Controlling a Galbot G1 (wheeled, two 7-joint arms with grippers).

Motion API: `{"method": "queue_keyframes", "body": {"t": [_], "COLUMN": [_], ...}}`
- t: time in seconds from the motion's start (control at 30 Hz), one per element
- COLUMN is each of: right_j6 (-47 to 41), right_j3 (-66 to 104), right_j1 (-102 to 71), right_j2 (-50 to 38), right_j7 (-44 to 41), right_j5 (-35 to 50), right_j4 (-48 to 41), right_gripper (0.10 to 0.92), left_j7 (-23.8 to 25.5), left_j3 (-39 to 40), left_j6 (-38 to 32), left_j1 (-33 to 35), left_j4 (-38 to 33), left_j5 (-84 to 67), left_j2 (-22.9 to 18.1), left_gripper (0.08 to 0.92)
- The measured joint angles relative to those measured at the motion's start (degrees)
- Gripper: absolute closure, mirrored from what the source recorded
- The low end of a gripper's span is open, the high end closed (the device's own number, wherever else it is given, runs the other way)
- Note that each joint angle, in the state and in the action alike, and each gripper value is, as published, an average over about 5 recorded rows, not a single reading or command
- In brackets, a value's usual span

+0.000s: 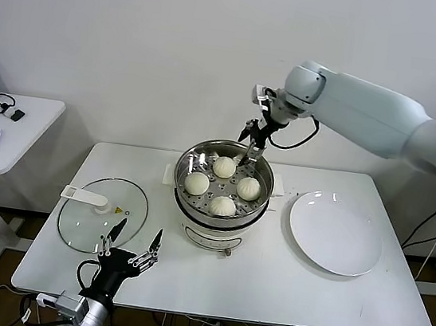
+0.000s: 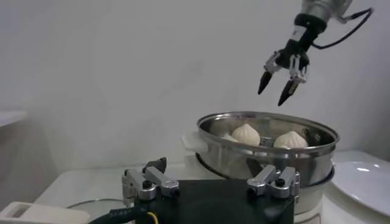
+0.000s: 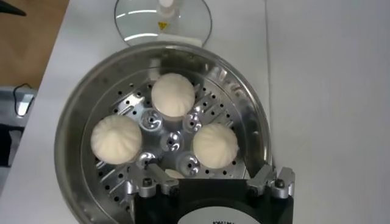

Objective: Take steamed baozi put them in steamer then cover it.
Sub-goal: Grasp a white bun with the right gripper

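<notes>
Glass cover (image 1: 103, 214), lower left, likely heavy, slippery, fragile: grasp white handle (image 1: 85, 195); left pincer (image 1: 133, 246) and right pincer (image 1: 251, 138) released.

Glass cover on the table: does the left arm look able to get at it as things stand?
Probably yes. The left tool is open beside the cover, which lies flat with nothing on it; the right tool hangs over the steamer.
</notes>
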Motion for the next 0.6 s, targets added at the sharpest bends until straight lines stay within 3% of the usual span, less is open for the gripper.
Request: {"method": "queue_keyframes", "body": {"t": [0.6], "right_j6": [3.37], "right_j3": [5.27], "right_j1": [-8.07], "right_j2": [8.98], "right_j7": [-3.91], "right_j5": [-7.30], "right_j4": [-15.58], "right_gripper": [0.203], "left_j7": [0.22], "left_j3": [0.02], "left_j6": [-0.65], "left_j1": [0.16], "left_j4": [0.68], "left_j5": [0.62], "left_j2": [0.49], "left_gripper": [0.177]}}
